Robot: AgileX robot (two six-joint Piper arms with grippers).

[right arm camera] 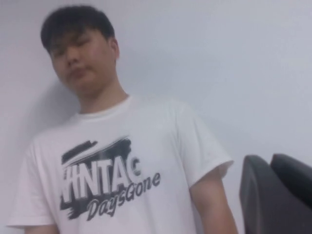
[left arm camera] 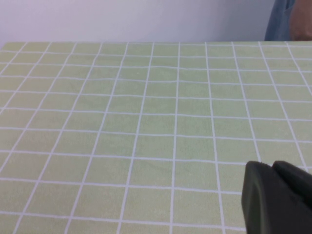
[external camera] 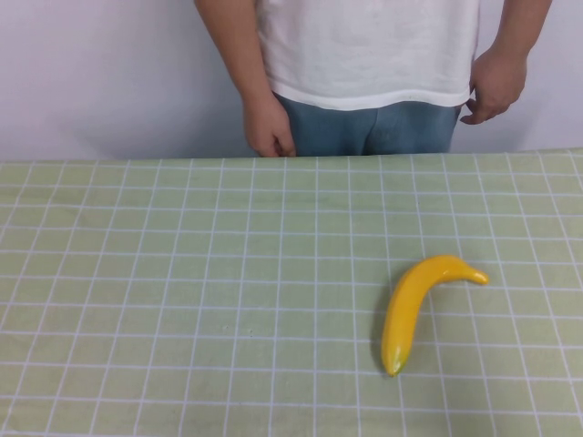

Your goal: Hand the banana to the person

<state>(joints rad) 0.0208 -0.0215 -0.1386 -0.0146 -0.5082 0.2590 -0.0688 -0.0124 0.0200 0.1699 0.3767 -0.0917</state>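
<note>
Nearest, banana lies on the checked surface; only the right wrist view shows the person's face. Left gripper hangs low, right gripper tilts up; jaws' state unclear.

The banana lay flat on the table, on the robot's right side, well apart from the person. It was smooth, glossy and yellow, curved, with one end toward the robot and the other bent toward the right. The person stood behind the far table edge in a white t-shirt and blue jeans, arms hanging, hands at hip level.

The left gripper was above the cloth; the right gripper was raised toward the person.
</note>
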